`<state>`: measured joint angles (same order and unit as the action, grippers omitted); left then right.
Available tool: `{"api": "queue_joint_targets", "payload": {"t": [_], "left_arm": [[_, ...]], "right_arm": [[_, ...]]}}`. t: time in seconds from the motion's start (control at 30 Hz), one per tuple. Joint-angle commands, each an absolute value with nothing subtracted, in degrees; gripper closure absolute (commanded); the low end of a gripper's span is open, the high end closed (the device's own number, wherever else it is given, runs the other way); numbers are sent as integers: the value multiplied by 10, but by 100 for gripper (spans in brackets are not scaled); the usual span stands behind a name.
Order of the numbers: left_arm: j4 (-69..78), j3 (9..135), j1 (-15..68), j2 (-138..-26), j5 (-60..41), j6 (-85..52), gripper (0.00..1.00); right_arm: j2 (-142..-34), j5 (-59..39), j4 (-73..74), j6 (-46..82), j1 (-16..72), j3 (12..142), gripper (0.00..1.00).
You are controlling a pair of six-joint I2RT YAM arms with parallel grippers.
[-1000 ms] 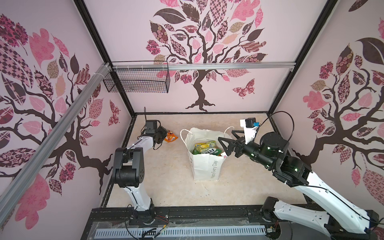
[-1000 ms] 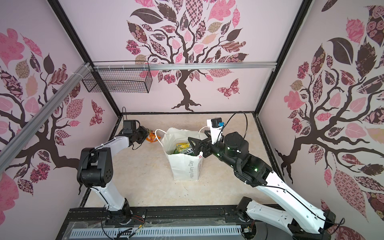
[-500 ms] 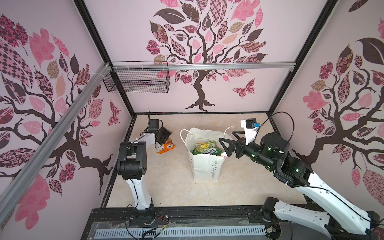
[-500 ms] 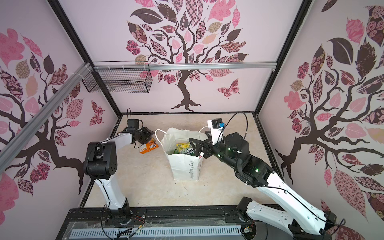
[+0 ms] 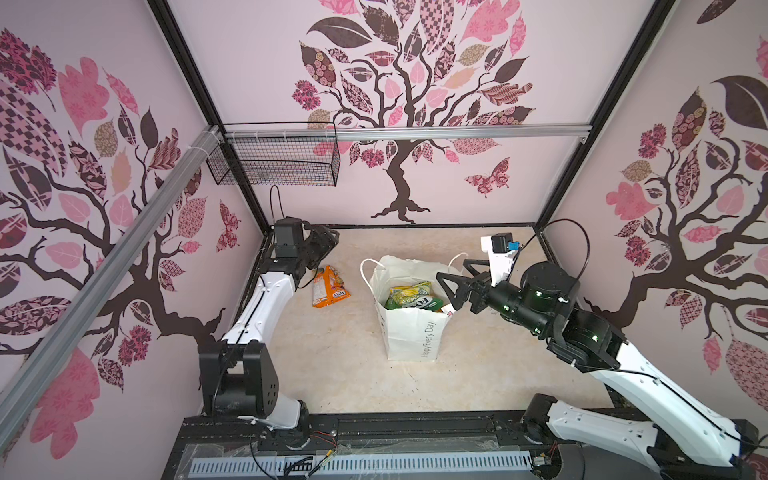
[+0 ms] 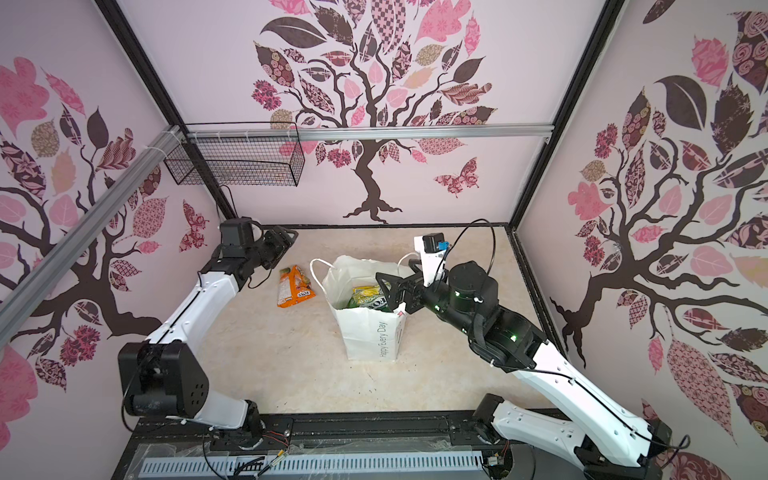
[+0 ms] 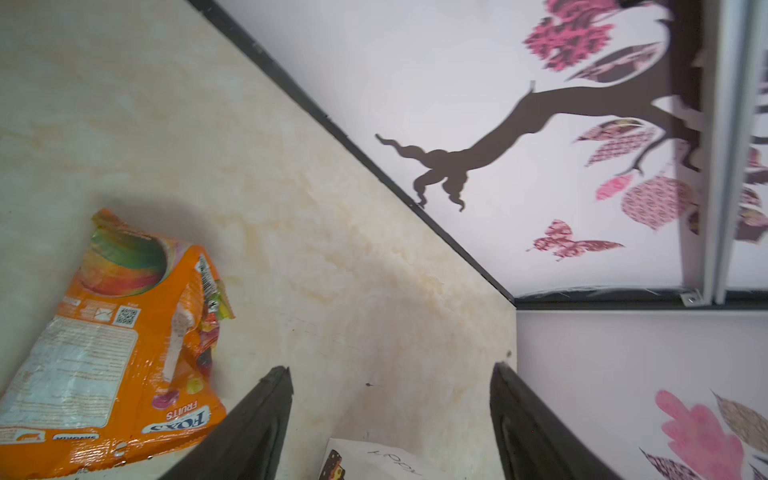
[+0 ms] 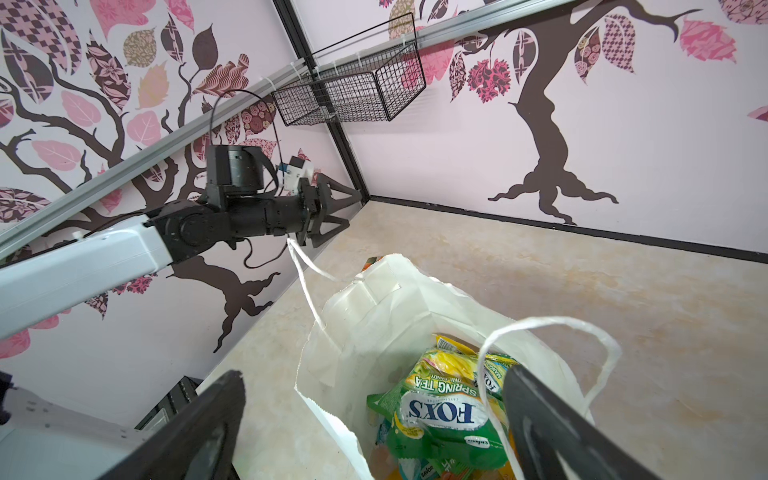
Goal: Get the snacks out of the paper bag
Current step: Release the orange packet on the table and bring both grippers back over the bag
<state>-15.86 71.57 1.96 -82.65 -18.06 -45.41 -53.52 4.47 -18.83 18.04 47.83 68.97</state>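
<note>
At the left, the left tool (image 5: 325, 244) hangs near the back corner of the worktop (image 5: 332, 374). Its jaws are spread wide and grasp nothing, which the left wrist view confirms: only bare worktop and a corner of the white bag show between the dark fingers (image 7: 257, 419).

Just beside it lies the orange Fox's Fruits packet (image 5: 330, 286), flat on the worktop with its printed back panel up. It is clear of the tool and apart from the bag. Lying there, it counts as unloaded, and it is out of the way of any reach into the bag.

Right of it, about mid-worktop, the white paper bag (image 5: 409, 332) stands upright with its mouth open to the ceiling, so the contents can be reached from above. More snacks remain inside. The green-yellow Fox's Spring Tea packet (image 8: 444, 411) lies on top, with other packets only partly visible under it.

At the right, the right tool (image 5: 452, 274) hovers at the bag's right rim. Its jaws are fully spread and empty, pointing nearly level across the mouth toward the top packet, which looks like a line-up for the next pick. One cord handle (image 8: 544, 326) loops across the view close to a finger. Whether they touch is unclear, but the handle could snag as the tool descends.
</note>
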Motion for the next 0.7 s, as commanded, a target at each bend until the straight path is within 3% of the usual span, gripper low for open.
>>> {"api": "queue_joint_targets", "payload": {"t": [0.0,0.2,0.47,0.67], "left_arm": [[-156,705,41,-766,-199,-394,19],[-152,692,113,-642,-199,-293,12],[-222,725,243,-549,-200,-137,11],[-304,742,357,-510,-182,-26,10]], "right_arm": [[-550,31,-196,193,479,728,1],[-634,0,-285,205,479,810,0],[-768,-48,-402,188,479,914,1],[-841,1,-465,176,479,959,0]]}}
